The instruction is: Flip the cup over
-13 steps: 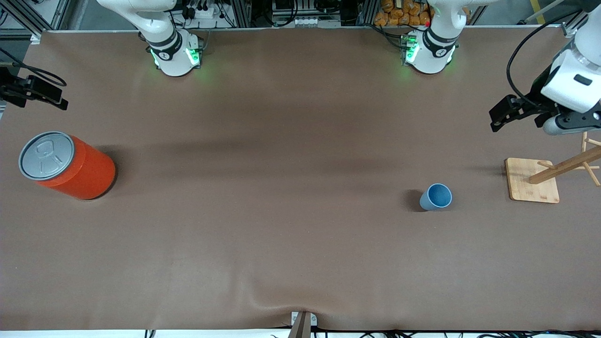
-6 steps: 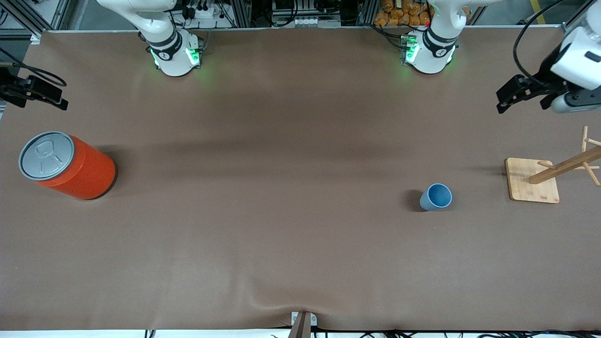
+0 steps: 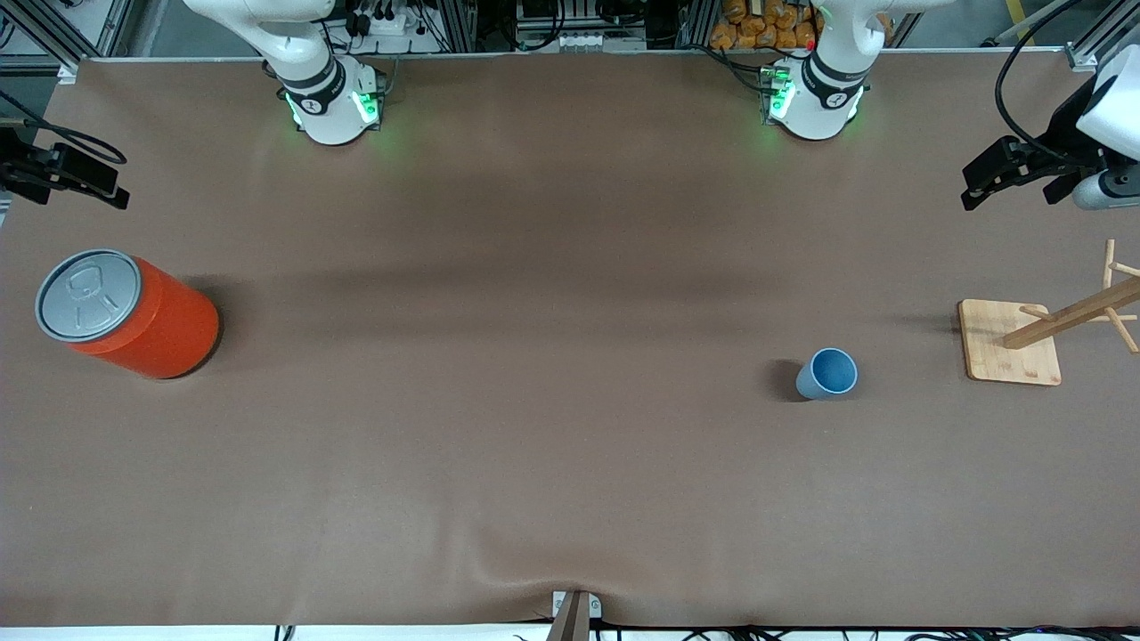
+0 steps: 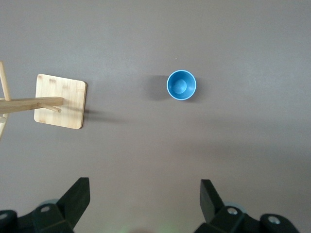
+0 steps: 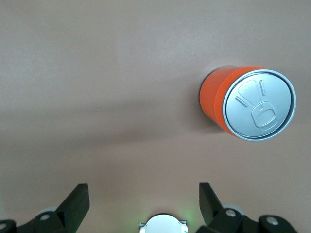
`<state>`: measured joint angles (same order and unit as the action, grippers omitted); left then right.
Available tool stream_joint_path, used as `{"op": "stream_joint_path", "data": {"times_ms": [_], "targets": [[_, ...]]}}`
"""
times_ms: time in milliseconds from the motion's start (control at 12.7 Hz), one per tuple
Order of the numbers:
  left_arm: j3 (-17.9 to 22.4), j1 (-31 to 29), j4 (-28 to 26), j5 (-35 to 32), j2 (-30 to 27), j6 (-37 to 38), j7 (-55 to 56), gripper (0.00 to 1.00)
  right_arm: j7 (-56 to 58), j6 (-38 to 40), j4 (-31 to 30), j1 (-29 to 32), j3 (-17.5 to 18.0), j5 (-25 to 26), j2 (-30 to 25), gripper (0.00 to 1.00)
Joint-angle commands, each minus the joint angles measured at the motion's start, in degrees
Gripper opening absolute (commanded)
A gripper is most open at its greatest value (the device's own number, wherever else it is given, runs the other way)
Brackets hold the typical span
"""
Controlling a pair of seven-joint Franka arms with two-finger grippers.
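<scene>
Unlabelled blue cup [image 3: 827,373] upright (mouth up), orange can [image 3: 125,313], no legible writing

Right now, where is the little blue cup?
The cup stands upright, mouth up, toward the left arm's end of the table, beside the wooden rack.

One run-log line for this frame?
cup upright, mouth up | left gripper open, high over table | right gripper open, waiting | nothing held

My brown matte counter [image 3: 534,356] carries a small light blue tapered plastic cup [image 3: 826,373] standing mouth-up, a square-based wooden peg rack [image 3: 1010,342] beside it, and a large orange cylindrical can [image 3: 127,313].
</scene>
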<state>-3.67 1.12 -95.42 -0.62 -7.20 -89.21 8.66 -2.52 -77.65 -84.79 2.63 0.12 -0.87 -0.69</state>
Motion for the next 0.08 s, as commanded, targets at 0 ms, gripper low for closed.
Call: {"op": "stream_joint_path", "data": {"times_ms": [0], "targets": [[0.77,0.73,0.32,0.88,-0.36,0.53,-0.75,1.0,-0.64,0.39,0.85,-0.17,0.06,0.52,0.34,1.0]]}}
